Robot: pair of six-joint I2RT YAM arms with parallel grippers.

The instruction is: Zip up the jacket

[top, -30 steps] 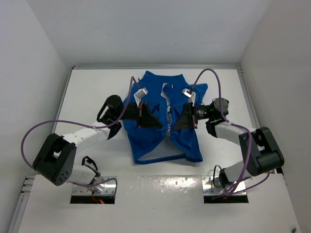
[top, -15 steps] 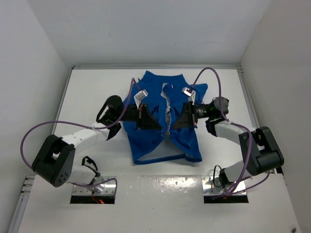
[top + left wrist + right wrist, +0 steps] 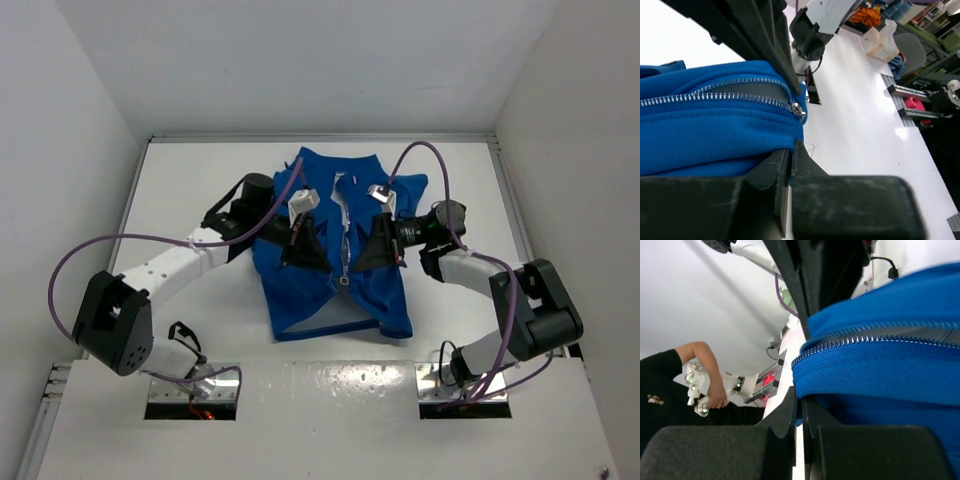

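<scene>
The royal-blue jacket (image 3: 330, 290) lies on the white table, collar at the far side, hem near me. Its silver zipper (image 3: 345, 245) runs down the middle and stands open in the upper part. My left gripper (image 3: 318, 252) is shut on the jacket's left front panel beside the zipper. The left wrist view shows blue fabric (image 3: 715, 135) pinched between the jaws, with the zipper slider (image 3: 799, 111) just above. My right gripper (image 3: 368, 252) is shut on the right front panel. The right wrist view shows blue fabric (image 3: 880, 375) clamped and zipper teeth (image 3: 865, 340) above.
The white table (image 3: 180, 190) is walled at the back and on both sides. Purple cables (image 3: 130, 240) loop from both arms. Two metal mounting plates (image 3: 190, 390) sit at the near edge. A person's arm (image 3: 700, 360) shows in the right wrist view's background.
My left arm has swung toward the far side, its wrist now near the jacket's shoulder. The fabric at the lower zipper is about as far apart as before. My right gripper has shifted slightly left.
</scene>
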